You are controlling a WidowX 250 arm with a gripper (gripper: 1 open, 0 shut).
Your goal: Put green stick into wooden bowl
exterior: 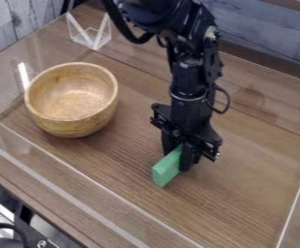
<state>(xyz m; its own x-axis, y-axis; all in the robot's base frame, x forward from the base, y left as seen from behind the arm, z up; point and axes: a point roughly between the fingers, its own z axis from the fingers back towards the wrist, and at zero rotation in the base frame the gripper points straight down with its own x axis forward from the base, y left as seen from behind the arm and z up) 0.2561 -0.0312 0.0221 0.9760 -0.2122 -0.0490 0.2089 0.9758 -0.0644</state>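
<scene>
Gripper (185, 147) was pinching green stick (167, 168) near table's front edge, centre. Wooden bowl (72, 97) sat empty near left edge. Lift, carry, drop remained.

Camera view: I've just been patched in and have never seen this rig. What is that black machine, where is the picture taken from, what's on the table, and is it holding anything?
The black machine is a single robot arm, ending in a gripper that points straight down. The picture comes from one fixed camera looking down at an angle across a wooden table edged by clear plastic walls.

Two things matter on the table. The wooden bowl sits to the left, upright and apparently empty. The green stick lies on the table at the foot of the arm.

The gripper's fingers are closed on the far end of the stick; the near end pokes out toward the camera. It looks gripped but not yet lifted. The bowl stands apart from it, to the left.
</scene>
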